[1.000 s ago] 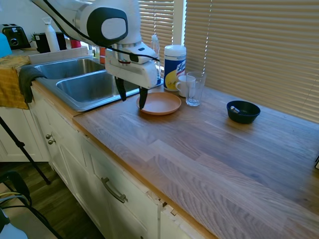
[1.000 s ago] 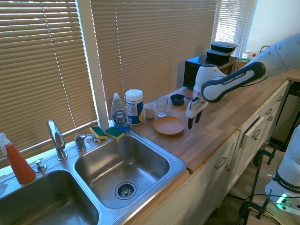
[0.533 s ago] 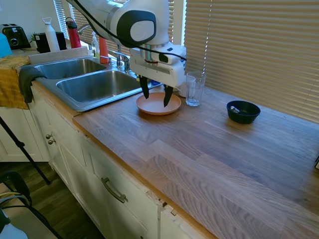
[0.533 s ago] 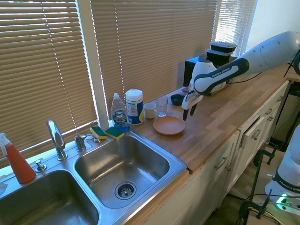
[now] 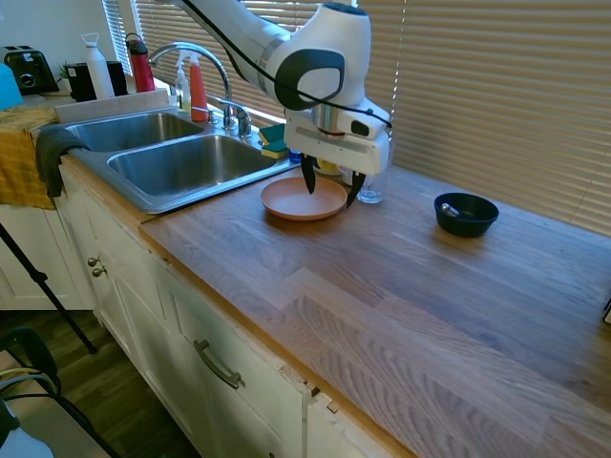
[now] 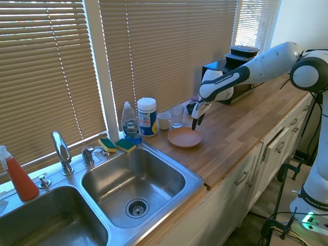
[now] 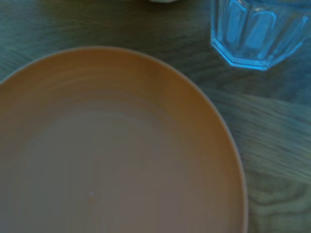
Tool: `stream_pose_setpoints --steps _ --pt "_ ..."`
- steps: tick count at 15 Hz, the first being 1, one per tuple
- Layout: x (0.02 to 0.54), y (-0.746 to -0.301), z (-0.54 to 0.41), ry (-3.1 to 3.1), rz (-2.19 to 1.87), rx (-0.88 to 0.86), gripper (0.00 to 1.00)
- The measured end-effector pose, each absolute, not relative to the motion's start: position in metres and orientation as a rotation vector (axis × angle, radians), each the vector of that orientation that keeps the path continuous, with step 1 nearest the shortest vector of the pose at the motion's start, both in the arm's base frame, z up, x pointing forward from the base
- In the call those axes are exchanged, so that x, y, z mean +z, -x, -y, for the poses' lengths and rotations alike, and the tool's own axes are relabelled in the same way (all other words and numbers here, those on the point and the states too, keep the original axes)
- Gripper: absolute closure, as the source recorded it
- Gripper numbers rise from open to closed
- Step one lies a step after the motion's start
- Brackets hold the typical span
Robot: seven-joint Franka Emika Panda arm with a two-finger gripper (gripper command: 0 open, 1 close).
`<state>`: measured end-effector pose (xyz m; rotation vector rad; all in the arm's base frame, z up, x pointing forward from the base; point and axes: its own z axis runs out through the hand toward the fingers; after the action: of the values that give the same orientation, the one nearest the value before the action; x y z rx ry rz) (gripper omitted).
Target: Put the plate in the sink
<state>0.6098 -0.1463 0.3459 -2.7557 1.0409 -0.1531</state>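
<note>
The white arm's gripper (image 5: 331,187) is hovering spread open over the round terracotta plate's (image 5: 299,200) rim; closing carelessly risks toppling the nearby clear glass (image 5: 372,187).

gripper (image 5: 331,188) moved off the sink-side edge of the plate (image 5: 291,200), now straddling its far rim by the glass (image 5: 372,189)

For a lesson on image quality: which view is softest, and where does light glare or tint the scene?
Wrist view: soft focus, the plate blurred, the glass tinted blue. Second exterior view: sun glows through the blinds. First exterior view: sharper, with bright reflections in the sink.
</note>
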Motion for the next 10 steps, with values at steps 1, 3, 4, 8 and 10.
stream_pose_setpoints --steps 1,3,4,8,10 --pt "0.341 -0.615 0.146 2.761 -1.022 -0.111 0.00" --pt "0.339 -0.621 0.142 2.766 -0.988 -0.047 0.00" --pt "0.340 -0.622 0.140 2.768 -0.974 -0.029 0.00" --pt "0.339 -0.624 0.133 2.771 -0.949 -0.001 0.00" --pt "0.337 -0.624 0.130 2.773 -0.940 0.010 1.00"
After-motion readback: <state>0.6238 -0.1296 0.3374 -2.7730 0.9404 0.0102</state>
